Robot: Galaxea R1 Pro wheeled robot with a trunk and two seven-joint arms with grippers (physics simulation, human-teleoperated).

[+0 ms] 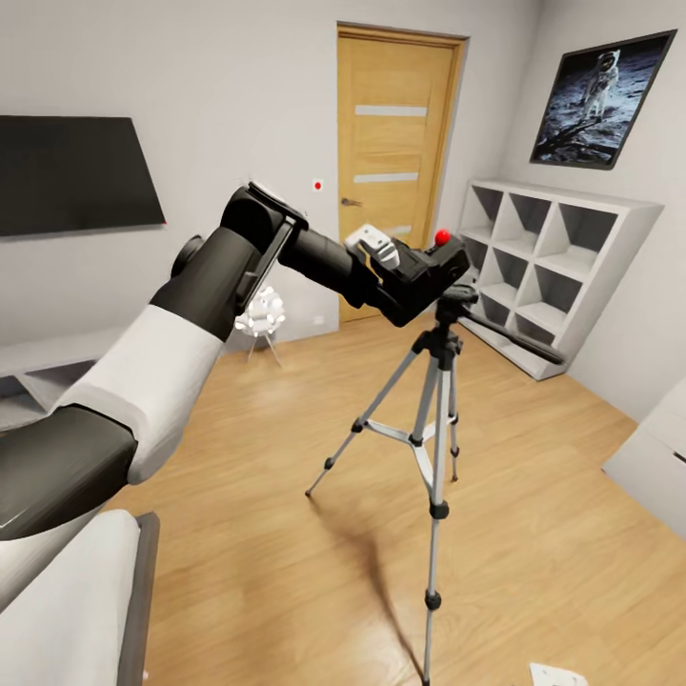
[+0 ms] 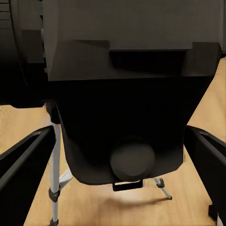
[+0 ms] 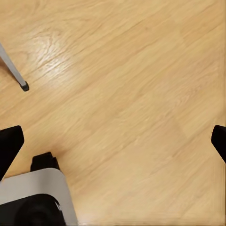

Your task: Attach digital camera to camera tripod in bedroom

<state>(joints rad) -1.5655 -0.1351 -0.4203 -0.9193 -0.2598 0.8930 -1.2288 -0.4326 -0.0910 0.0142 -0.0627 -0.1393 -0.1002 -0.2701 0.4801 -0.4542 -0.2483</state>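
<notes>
One white cube shelf (image 1: 553, 272) behind camera tripod (image 1: 433, 419)

— Left arm (image 1: 191, 314): glossy black cylindrical segments, one white shell section between; black wrist block carrying a small white bracket.
— Left gripper (image 2: 113, 160): matte black angular fingers (image 2: 23, 174). Base: pale grey rounded housing (image 3: 35, 190), black edges.

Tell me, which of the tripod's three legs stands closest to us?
The leg of the camera tripod that runs straight down to the head view's bottom edge; the other two splay away toward the door and the shelf.
</notes>
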